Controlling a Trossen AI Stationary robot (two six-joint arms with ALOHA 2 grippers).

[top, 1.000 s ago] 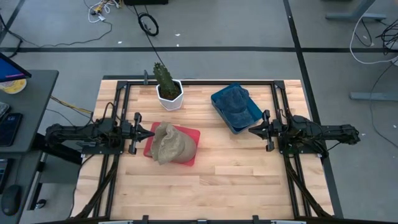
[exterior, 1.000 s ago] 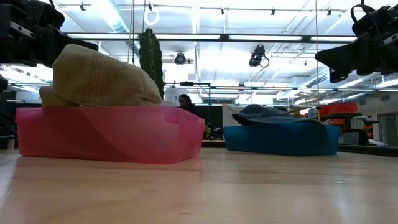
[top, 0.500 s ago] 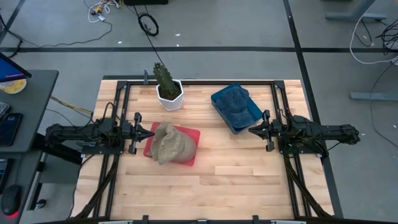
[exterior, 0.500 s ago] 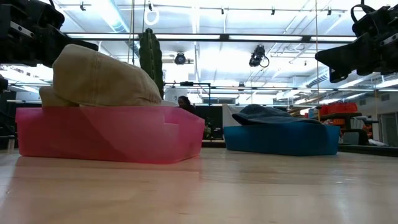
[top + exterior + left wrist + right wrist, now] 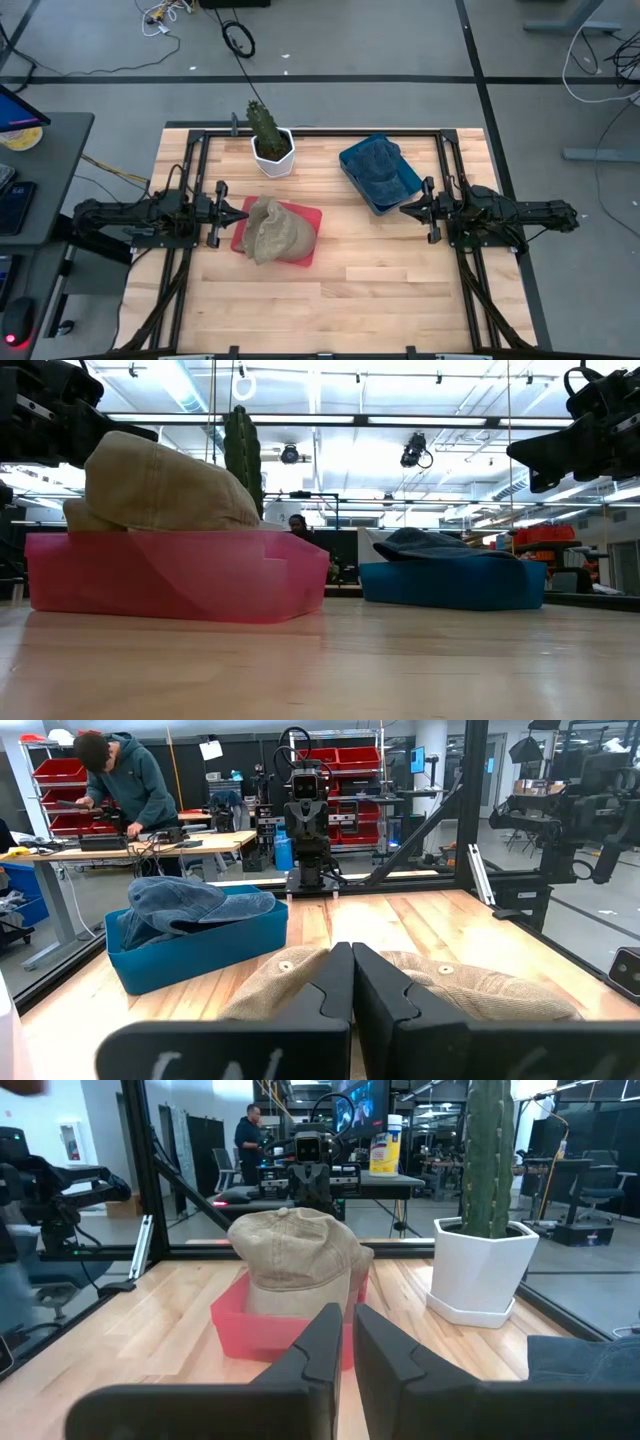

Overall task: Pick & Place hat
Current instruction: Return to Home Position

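Left claw [image 5: 243,213]: fingers pressed together, holding nothing. It is held level, with its tip at the left edge of the red bin [image 5: 308,216]. The low view shows it raised above the bin's rim.

Right claw [image 5: 403,209]: fingers drawn to a thin seam, holding nothing. Its tip is just beside the near right corner of the blue bin [image 5: 411,183], and it too is carried above rim height.

Task items: the brown cap [image 5: 275,232] lies in the red bin at mid-counter, heaped above the rim and overhanging the bin's near left side. The blue cap [image 5: 375,163] lies in the blue bin, towards the far right of the counter [image 5: 350,295].

Edges and room:
- A black frame [image 5: 350,131] borders the far edge, and its rails run down both sides beneath the arms.
- A cactus [image 5: 262,119] in a white pot [image 5: 273,157] stands near the far edge, just beyond the red bin.
- A strip of bare wood separates the two bins.
- Bare wood also runs from the bins to the near edge, between the side rails.

Change since earlier frames: both arms, both caps and both bins stand exactly as they did half a second and one second ago.
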